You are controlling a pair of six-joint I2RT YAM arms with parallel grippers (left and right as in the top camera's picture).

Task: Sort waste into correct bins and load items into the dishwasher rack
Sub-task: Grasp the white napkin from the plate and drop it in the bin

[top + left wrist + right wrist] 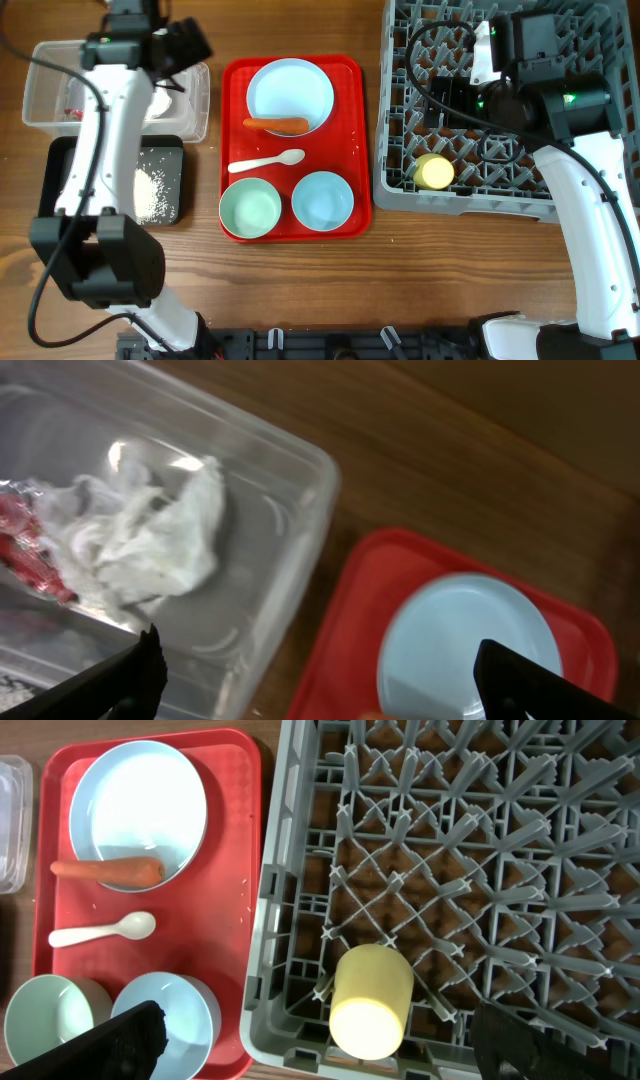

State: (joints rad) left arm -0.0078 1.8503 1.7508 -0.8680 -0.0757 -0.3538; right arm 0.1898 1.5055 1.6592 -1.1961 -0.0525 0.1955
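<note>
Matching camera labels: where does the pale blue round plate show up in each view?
Overhead: the pale blue round plate is upper centre, at the top end of the flat red plastic tray.
Left wrist: lower right, on the same tray.
Right wrist: upper left, with the orange carrot across its lower rim.
Shared landmark: the tray, under the plate in all three.

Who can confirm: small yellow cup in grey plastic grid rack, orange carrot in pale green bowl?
No. The orange carrot lies on the pale blue round plate, not in the pale green bowl; overhead view shows it. The small yellow cup is in the grey plastic grid rack.
</note>
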